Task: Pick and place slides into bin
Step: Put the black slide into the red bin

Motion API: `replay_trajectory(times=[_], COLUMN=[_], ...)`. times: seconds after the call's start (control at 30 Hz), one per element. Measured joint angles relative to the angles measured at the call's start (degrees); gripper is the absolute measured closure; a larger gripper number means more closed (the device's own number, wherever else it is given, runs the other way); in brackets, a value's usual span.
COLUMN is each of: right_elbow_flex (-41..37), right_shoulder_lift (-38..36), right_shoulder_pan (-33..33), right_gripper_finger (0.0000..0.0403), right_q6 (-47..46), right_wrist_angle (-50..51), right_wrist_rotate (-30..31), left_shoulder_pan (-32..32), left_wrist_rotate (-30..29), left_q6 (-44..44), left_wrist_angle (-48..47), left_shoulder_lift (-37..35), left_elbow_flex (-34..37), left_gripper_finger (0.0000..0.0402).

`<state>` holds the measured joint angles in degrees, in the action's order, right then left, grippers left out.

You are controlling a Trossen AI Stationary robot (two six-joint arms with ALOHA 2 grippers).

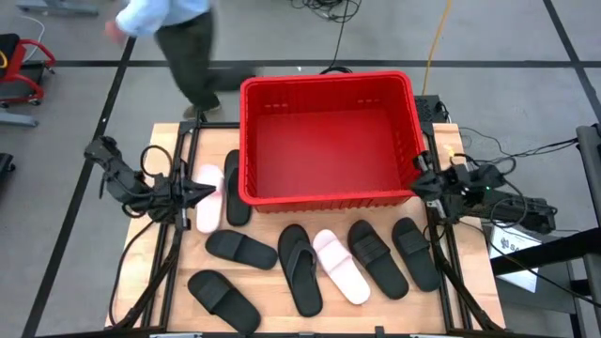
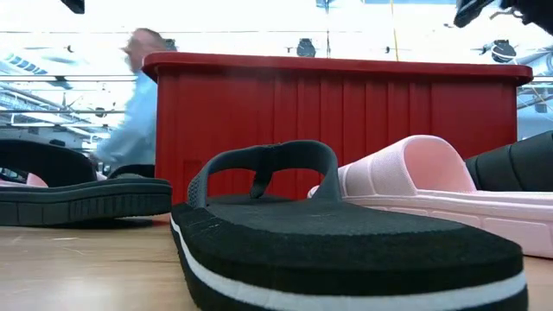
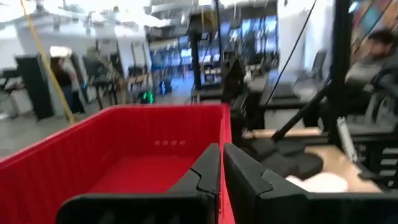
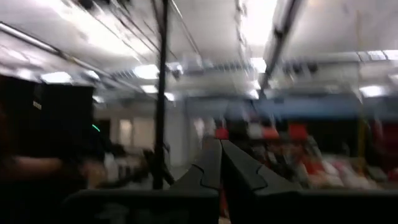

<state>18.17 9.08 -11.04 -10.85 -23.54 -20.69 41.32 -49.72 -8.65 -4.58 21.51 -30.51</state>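
The red bin [image 1: 329,141] stands at the far middle of the table with nothing in it. Several slides lie flat on the wood in front of it: a pink one [image 1: 208,197] and a black one [image 1: 235,188] by the bin's left wall, then black ones [image 1: 241,249] [image 1: 223,299], a black thong [image 1: 299,268], a pink one [image 1: 340,266] and two more black ones [image 1: 377,258] [image 1: 416,252]. My left gripper [image 1: 208,192] hovers shut above the left pink slide, pointing level toward the bin [image 3: 143,155]. My right gripper [image 1: 419,184] is shut and raised beside the bin's right near corner.
A person [image 1: 174,38] walks past the table's far left corner, also visible behind the bin in the low view as a person [image 2: 138,104]. Dark frame rails [image 1: 174,253] run along both table sides. Cables and an equipment box [image 1: 512,239] lie at the right.
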Motion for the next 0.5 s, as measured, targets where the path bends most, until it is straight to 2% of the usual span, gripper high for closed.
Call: replay_trajectory(times=[0.17,0.33,0.4,0.5], right_elbow_flex=[7.6,13.04,14.7,16.88], right_shoulder_lift=[8.2,15.34,17.84,20.8], right_shoulder_pan=[-0.01,-0.01,0.01,0.01], right_gripper_finger=[0.0403,0.0403,0.0403,0.0403], right_q6=[4.14,4.7,4.63,4.56], right_wrist_angle=[6.75,7.68,9.34,13.4], right_wrist_rotate=[1.05,-0.52,-0.57,-0.59], left_shoulder_pan=[0.0,0.0,0.0,0.0], left_wrist_rotate=[-0.32,0.66,2.09,8.09], left_q6=[9.29,21.85,29.47,42.13], left_wrist_angle=[-13.02,-24.46,-29.42,-36.88], left_shoulder_lift=[9.39,16.27,18.68,21.58], left_elbow_flex=[-10.81,-18.68,-20.89,-23.06], left_gripper_finger=[0.0376,0.0376,0.0376,0.0376])
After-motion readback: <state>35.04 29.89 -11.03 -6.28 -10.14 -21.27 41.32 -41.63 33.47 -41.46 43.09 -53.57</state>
